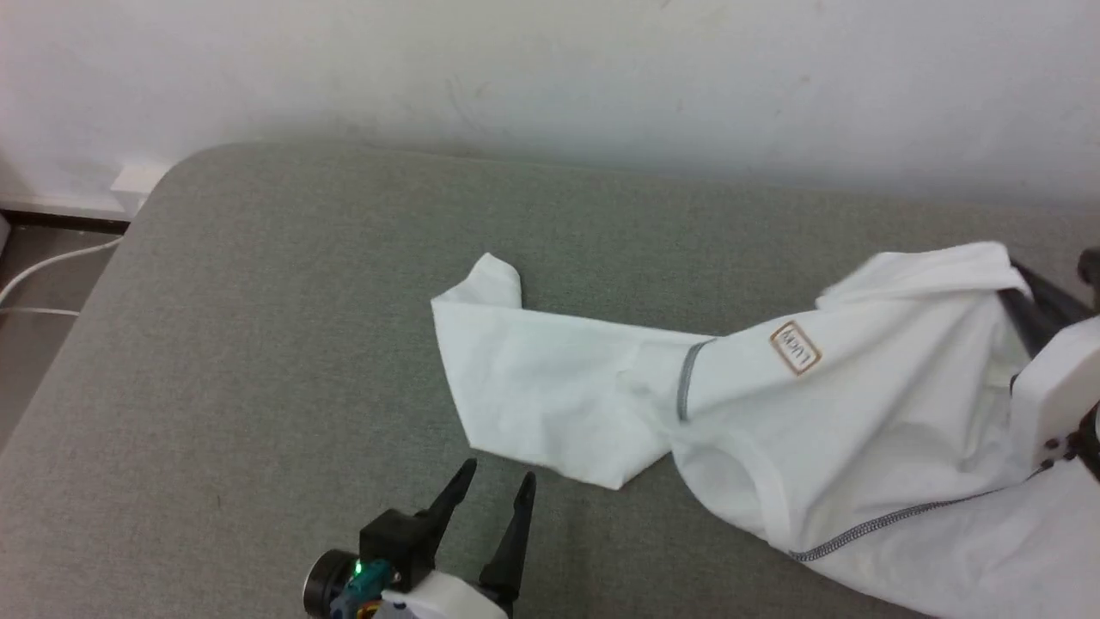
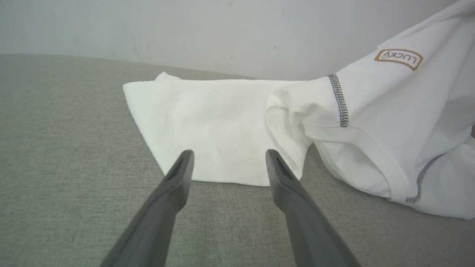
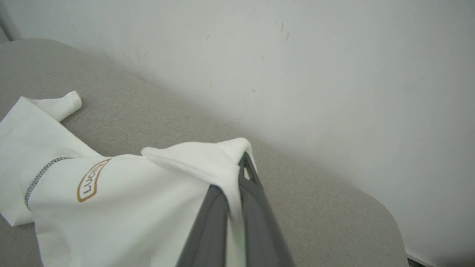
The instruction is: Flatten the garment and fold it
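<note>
Head view showed the garment (image 1: pixel 859 413), a white thin top, on the right half of a grey padded surface (image 1: pixel 301 301) that ran up to a pale wall (image 1: pixel 550 69). Its long axis lay roughly side to side. One sleeve (image 1: pixel 533 378) stretched flat toward the robot's left, with its end nearest the middle of the pad. The body bunched at the right and ran out past the picture's edge.

A grey zigzag seam (image 1: pixel 685 378) marked where the sleeve met the shoulder. The brown-bordered chest patch (image 1: pixel 794 347) sat just beyond it, tilted, which suggested the chest panel was slanted, not flat.

In the right wrist view the right gripper (image 3: pixel 237 174) had its dark fingers pressed together on a fold of white cloth, and an edge of the garment was held up off the pad. The fabric draped down from that pinch toward the patch. I judged this as a hold for pulling the body taut and opening it out, so the flattening was barely begun and no fold had been made. Which edge it held, hem or hood, I could not tell.

The left gripper (image 1: pixel 497 483) hovered low with its fingers spread wide. In the left wrist view they pointed at the sleeve's near edge, close to the cloth but apart from it. It seemed placed to take the sleeve's near edge next.
</note>
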Robot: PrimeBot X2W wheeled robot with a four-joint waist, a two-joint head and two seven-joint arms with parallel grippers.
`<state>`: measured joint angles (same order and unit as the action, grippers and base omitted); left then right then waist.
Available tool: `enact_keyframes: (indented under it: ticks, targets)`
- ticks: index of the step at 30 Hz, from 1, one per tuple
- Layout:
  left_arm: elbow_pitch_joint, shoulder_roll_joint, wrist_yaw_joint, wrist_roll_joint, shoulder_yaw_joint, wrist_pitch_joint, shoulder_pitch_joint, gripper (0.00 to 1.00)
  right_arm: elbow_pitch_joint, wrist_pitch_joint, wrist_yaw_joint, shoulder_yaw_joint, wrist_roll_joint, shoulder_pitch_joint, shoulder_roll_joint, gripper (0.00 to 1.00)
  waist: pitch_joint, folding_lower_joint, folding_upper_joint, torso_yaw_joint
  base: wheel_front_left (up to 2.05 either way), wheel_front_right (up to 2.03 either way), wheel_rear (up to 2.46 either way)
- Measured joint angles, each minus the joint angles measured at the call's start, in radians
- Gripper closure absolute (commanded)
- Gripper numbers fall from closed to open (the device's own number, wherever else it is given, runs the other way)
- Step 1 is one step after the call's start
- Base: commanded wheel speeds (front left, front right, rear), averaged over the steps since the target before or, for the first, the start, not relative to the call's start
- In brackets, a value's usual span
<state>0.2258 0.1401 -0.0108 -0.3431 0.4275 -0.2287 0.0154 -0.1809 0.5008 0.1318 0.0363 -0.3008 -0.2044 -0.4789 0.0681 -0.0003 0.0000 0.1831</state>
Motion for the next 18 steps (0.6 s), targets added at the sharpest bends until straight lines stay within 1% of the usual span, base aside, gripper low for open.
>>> enact_keyframes:
  ticks: [3, 6, 9, 12, 14, 15, 16, 18]
  targets:
    - [-0.002, -0.007, 0.001, 0.001, 0.007, 0.001, 0.031, 0.0, 0.049, -0.002, 0.0, 0.004, 0.01, -0.063, -0.017, 1.0, 0.018, 0.0003, 0.0, -0.006, 0.0, 0.0, 0.0]
    - [-0.001, -0.015, 0.002, 0.001, 0.014, 0.0, 0.064, 0.0, 0.161, -0.022, 0.0, 0.04, 0.022, -0.154, -0.05, 1.0, 0.04, 0.0003, 0.0, -0.001, 0.0, 0.0, 0.0]
    - [0.007, -0.027, 0.003, 0.001, 0.023, -0.001, 0.088, 0.0, 0.316, -0.07, 0.0, 0.105, 0.056, -0.242, -0.086, 1.0, 0.065, 0.0004, 0.0, 0.018, 0.0, 0.0, 0.0]
    - [0.018, -0.04, 0.01, 0.001, 0.034, -0.008, 0.106, 0.0, 0.486, -0.145, 0.001, 0.156, 0.105, -0.328, -0.1, 1.0, 0.094, 0.0003, 0.0, 0.048, 0.0, 0.0, 0.0]
    - [0.027, -0.046, 0.011, 0.001, 0.04, -0.01, 0.117, 0.0, 0.602, -0.198, 0.001, 0.171, 0.137, -0.38, -0.093, 1.0, 0.115, 0.0005, 0.0, 0.069, 0.0, 0.0, 0.0]
    - [0.032, -0.048, 0.011, 0.001, 0.042, -0.011, 0.122, 0.0, 0.664, -0.214, 0.001, 0.177, 0.151, -0.399, -0.088, 0.85, 0.124, 0.0005, 0.0, 0.08, 0.0, 0.0, 0.0]
    - [0.037, -0.05, 0.011, 0.001, 0.044, -0.011, 0.126, 0.0, 0.721, -0.23, 0.001, 0.184, 0.162, -0.413, -0.081, 0.0, 0.133, 0.0005, 0.0, 0.09, 0.0, 0.0, 0.0]
    - [0.046, -0.054, 0.011, 0.001, 0.048, -0.015, 0.131, 0.0, 0.819, -0.256, 0.001, 0.205, 0.173, -0.427, -0.062, 0.0, 0.147, 0.0005, 0.0, 0.108, 0.0, 0.0, 0.0]
